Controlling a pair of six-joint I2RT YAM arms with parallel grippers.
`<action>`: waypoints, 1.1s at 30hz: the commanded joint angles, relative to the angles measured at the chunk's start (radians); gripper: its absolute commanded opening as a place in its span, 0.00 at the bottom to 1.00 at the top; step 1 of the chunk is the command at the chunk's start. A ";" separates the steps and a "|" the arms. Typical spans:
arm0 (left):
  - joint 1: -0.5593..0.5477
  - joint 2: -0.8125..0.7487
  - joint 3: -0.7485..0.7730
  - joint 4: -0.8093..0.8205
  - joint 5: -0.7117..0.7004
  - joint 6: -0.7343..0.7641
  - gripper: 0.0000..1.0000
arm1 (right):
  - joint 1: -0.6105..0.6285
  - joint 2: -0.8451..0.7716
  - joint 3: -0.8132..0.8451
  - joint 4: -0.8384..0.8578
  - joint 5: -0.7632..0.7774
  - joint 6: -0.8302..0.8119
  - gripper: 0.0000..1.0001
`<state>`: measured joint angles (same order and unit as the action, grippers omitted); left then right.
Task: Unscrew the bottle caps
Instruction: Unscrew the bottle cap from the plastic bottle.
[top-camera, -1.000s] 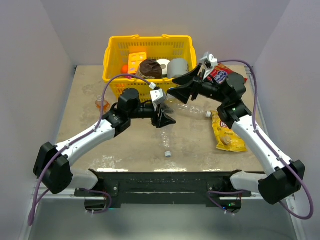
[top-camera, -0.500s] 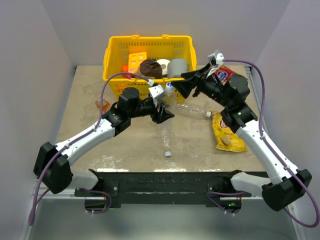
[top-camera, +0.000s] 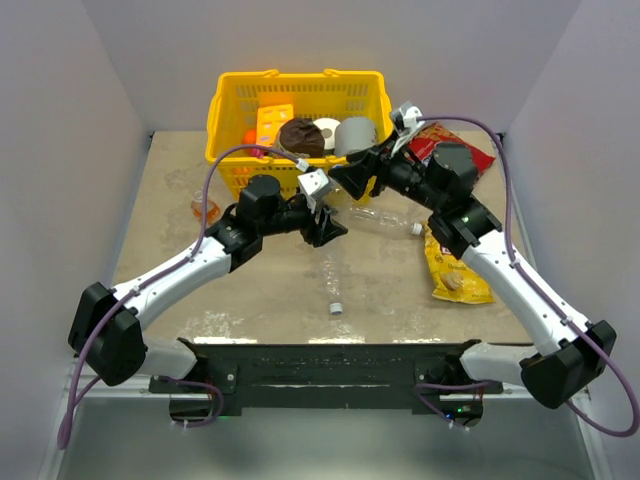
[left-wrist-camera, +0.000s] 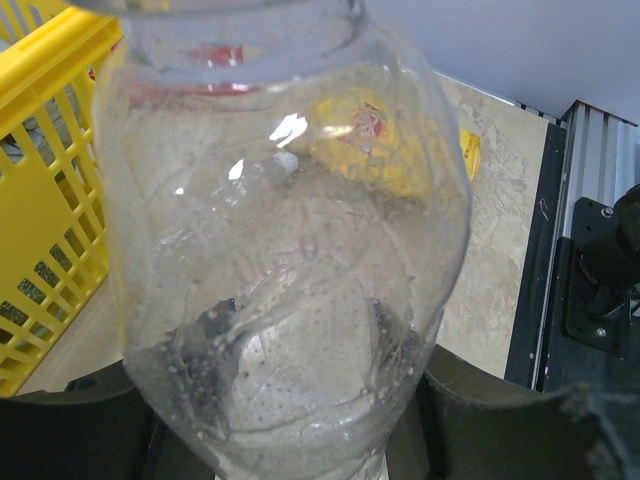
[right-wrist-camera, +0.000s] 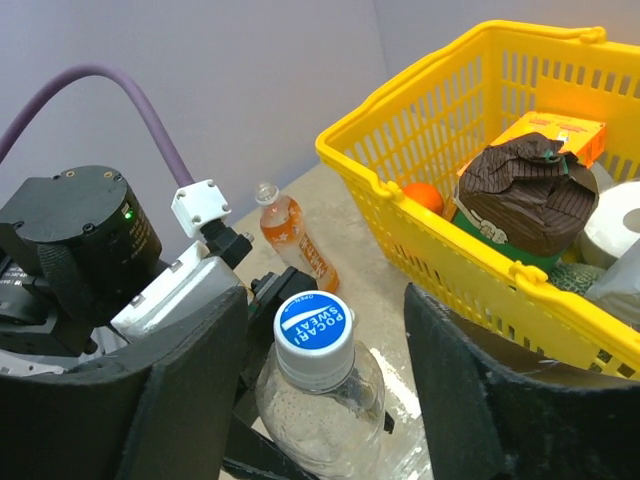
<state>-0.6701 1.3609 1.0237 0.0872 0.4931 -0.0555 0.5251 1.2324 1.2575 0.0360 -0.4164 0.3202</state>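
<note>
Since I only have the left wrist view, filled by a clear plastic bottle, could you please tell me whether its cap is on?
Observer: Yes, a white screw cap with a blue face sits on the clear plastic bottle.
Operator: Is the right gripper gripping it?
Observer: No, the right gripper is open, a finger on each side of the cap, not touching.
Operator: Any other bottle nearby?
Observer: A small bottle of orange drink sits on the table beside the yellow plastic basket.

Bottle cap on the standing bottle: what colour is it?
The bottle cap is blue on top, whitish-sided; right wrist view shows it best.
</note>
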 joint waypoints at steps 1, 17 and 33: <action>-0.005 -0.003 0.050 0.025 -0.010 0.022 0.26 | 0.009 0.009 0.046 -0.001 0.011 -0.021 0.62; -0.005 -0.011 0.050 0.023 -0.002 0.026 0.26 | 0.010 0.036 0.057 0.001 -0.056 -0.021 0.29; 0.006 -0.039 0.030 0.114 0.387 0.036 0.27 | -0.050 0.070 0.002 0.122 -0.476 -0.033 0.01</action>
<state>-0.6556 1.3590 1.0256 0.0963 0.6342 -0.0574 0.4782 1.2816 1.2739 0.0864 -0.6895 0.3058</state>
